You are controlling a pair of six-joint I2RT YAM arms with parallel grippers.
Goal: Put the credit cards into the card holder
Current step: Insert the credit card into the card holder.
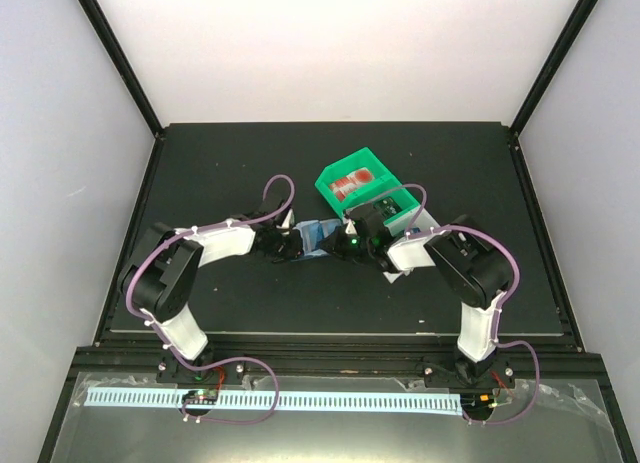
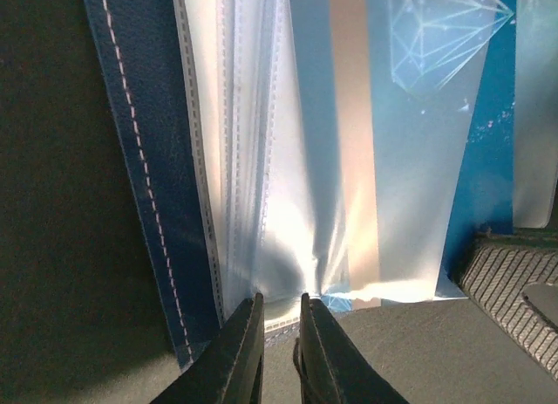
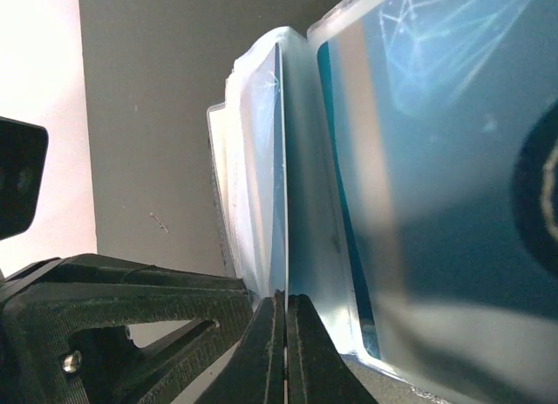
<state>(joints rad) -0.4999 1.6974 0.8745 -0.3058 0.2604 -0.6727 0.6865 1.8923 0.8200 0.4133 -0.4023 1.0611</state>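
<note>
Just in front of the green bin (image 1: pixel 340 163), a bit to the robot's left of it, the card holder (image 1: pixel 318 233) lies open on the table (image 1: pixel 250 163) with its clear sleeves (image 2: pixel 253 160) fanned out. One blue credit card (image 2: pixel 410 99) already sits in a sleeve. The right claw (image 3: pixel 285 304) is pinched tight on a second card (image 3: pixel 283 177), held edge-on, and its far end looks to be going in between two sleeves. The left claw (image 2: pixel 281 304) is nearly closed, nipping the bottom edge of a sleeve so the holder can't slide.

My read: we're mid-insertion. The trick is to line the card up flat with the pocket mouth and push slow and straight. Any twist and a corner will catch the floppy plastic and buckle it. The left side should just hold tension, not tug, or the mouth closes up. The red-and-white cards (image 1: pixel 352 183) are in the bin, so there's plenty left to do.
</note>
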